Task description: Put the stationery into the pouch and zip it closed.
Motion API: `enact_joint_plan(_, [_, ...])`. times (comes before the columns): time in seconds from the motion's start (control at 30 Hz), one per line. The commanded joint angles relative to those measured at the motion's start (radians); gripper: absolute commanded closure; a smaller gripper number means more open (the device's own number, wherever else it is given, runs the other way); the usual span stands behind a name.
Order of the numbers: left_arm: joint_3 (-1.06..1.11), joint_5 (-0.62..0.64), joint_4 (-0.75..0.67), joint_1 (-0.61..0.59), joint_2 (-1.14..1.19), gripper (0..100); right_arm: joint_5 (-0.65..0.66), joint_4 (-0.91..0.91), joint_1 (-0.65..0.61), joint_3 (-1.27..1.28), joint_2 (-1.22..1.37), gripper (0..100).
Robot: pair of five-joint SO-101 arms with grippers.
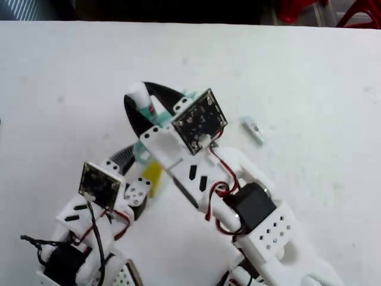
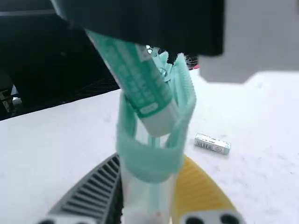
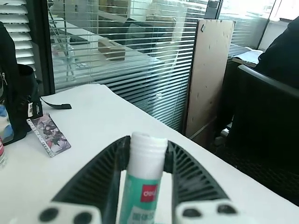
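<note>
The glue stick, white-capped with a green label, is tilted between the black fingers of my right gripper, which is shut on it. In the right wrist view the glue stick stands between that gripper's two ribbed fingers. My left gripper, with one grey finger and one yellow, is shut on the clear pouch with teal edging and holds it upright. The lower end of the glue stick is inside the pouch's mouth. In the high view the pouch is mostly hidden under the right arm.
A small light-blue boxed item lies on the white table to the right of the arms, also seen as the boxed item beside the pouch. A picture card and a black bag sit at the table's far side.
</note>
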Motion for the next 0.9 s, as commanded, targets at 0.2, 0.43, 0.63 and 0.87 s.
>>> enact_joint_plan(0.2, [-0.100, 0.014, -0.080, 0.001, -0.010, 94, -0.009, 0.093, -0.002, 0.005, -0.065, 98.1])
enact_joint_plan(0.43, [-0.100, 0.014, -0.075, -0.002, -0.010, 94, 0.017, 0.242, 0.005, 0.061, -0.248, 98.1])
enact_joint_plan(0.63, [-0.100, 0.014, -0.074, -0.002, -0.010, 94, 0.068, 0.251, 0.005, 0.158, -0.360, 98.1])
enact_joint_plan(0.87, [-0.100, 0.023, -0.068, 0.002, -0.013, 84, 0.069, 0.225, 0.005, 0.153, -0.291, 98.2])
